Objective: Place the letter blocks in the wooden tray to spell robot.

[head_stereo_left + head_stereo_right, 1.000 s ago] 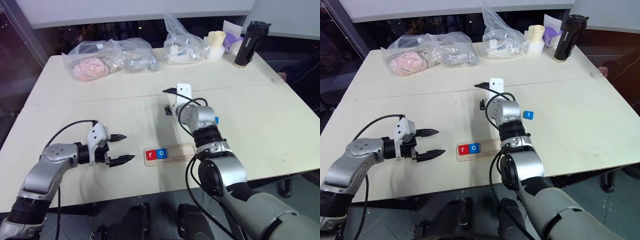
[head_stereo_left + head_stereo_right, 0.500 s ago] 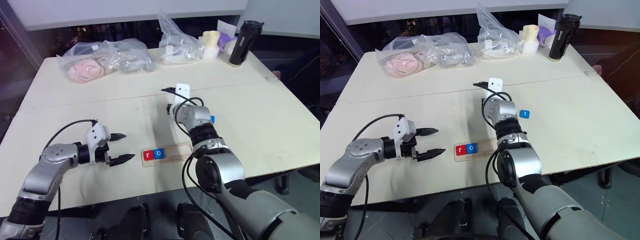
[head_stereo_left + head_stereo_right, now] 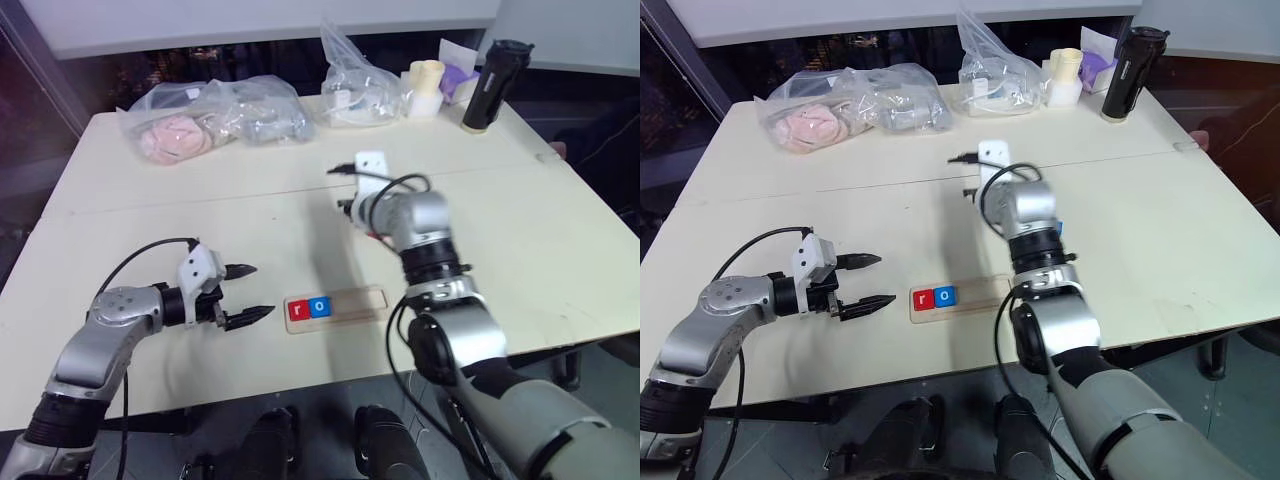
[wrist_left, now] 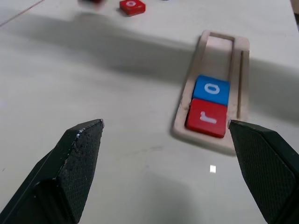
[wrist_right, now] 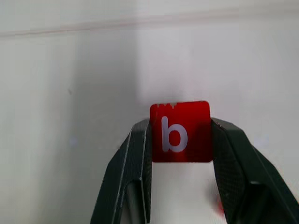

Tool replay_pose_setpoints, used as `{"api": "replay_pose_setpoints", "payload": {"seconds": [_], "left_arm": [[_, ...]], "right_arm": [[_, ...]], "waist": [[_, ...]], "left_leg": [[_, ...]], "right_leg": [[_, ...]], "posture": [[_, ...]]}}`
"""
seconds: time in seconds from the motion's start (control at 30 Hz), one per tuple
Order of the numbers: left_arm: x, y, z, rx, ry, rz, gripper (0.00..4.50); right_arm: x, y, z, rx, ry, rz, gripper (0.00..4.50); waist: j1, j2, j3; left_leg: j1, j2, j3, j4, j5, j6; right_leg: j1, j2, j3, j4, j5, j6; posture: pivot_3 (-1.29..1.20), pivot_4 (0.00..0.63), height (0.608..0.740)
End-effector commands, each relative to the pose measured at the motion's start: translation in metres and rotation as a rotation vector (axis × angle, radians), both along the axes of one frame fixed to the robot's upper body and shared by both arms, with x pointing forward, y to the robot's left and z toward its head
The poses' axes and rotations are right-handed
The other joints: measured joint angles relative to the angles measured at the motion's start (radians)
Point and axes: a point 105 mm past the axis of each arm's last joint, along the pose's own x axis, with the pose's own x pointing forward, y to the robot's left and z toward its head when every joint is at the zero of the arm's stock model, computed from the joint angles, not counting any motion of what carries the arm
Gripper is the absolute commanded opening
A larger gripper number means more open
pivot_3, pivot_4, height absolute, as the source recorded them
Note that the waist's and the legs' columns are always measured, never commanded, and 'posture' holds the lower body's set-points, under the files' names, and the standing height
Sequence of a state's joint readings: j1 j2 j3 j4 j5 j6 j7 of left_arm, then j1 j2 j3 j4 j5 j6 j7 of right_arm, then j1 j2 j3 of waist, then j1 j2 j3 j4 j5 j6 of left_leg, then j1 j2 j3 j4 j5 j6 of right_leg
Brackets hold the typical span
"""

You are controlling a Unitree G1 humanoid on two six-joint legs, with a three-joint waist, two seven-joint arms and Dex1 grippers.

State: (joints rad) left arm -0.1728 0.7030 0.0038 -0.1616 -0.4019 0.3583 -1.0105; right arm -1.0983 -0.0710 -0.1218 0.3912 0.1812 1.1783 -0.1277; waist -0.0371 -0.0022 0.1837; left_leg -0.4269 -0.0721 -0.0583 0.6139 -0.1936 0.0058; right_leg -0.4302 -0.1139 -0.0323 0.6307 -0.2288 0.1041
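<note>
we see right gripper [image 5: 180, 135] now clamped on red b block [image 5: 180, 131], lifted off table [image 3: 150, 200]; a second ago it sat low. left gripper [image 3: 250, 292] unchanged, jaws wide, beside wooden tray [image 3: 350, 303] holding r [image 3: 299, 309] and o [image 3: 319, 306].

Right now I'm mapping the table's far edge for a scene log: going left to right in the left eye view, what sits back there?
Bag with pink contents → clear bag of grey items → upright clear bag → cream cup → black bottle.
</note>
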Motion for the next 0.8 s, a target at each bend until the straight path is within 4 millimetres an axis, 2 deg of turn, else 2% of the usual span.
{"api": "replay_pose_setpoints", "payload": {"seconds": [0.03,0.1,0.23,0.4,0.57,0.8], "left_arm": [[0.001,-0.006,0.007,-0.008,-0.043,-0.032,4.50],[0.001,-0.007,0.006,-0.010,-0.042,-0.036,4.50],[-0.002,-0.008,0.006,-0.025,-0.034,-0.048,4.50],[-0.010,-0.009,0.006,-0.023,-0.010,-0.096,4.50],[-0.017,-0.007,0.010,-0.012,0.002,-0.150,4.50],[-0.019,-0.010,0.021,-0.013,-0.019,-0.200,4.50]], "right_arm": [[-0.029,-0.018,0.021,0.002,-0.018,0.083,1.13],[-0.049,-0.032,0.016,-0.027,0.011,0.110,1.13],[-0.089,-0.057,-0.011,-0.062,0.017,0.179,1.13],[-0.125,-0.081,-0.033,-0.083,0.043,0.182,1.13],[-0.144,-0.098,-0.050,-0.094,0.093,0.138,1.13],[-0.154,-0.099,-0.061,-0.088,0.136,0.123,1.13]], "waist": [[0.006,-0.001,0.000],[0.011,-0.001,-0.001],[0.021,-0.001,0.000],[0.021,0.000,0.001],[0.025,-0.001,0.001],[0.027,-0.001,0.001]], "left_leg": [[0.000,0.000,0.000,0.000,0.000,0.000],[0.000,0.000,0.000,0.000,-0.001,0.001],[0.000,0.000,0.000,0.000,-0.001,0.001],[-0.001,0.001,0.001,0.001,-0.001,0.001],[-0.001,0.001,0.001,0.001,-0.001,0.001],[-0.003,0.002,0.001,0.001,-0.001,0.002]], "right_leg": [[0.000,0.000,0.000,-0.001,0.000,0.000],[0.001,-0.001,-0.001,-0.001,0.000,0.000],[0.001,-0.003,-0.001,-0.001,0.000,0.000],[0.001,-0.005,-0.001,-0.003,-0.002,-0.003],[0.002,-0.005,0.000,-0.005,-0.003,-0.003],[0.003,-0.005,-0.001,-0.012,-0.002,-0.004]], "posture": [[0.00,0.150,0.725],[0.00,0.150,0.725],[0.00,0.150,0.725],[0.00,0.150,0.725],[0.00,0.150,0.725],[0.00,0.150,0.725]]}}
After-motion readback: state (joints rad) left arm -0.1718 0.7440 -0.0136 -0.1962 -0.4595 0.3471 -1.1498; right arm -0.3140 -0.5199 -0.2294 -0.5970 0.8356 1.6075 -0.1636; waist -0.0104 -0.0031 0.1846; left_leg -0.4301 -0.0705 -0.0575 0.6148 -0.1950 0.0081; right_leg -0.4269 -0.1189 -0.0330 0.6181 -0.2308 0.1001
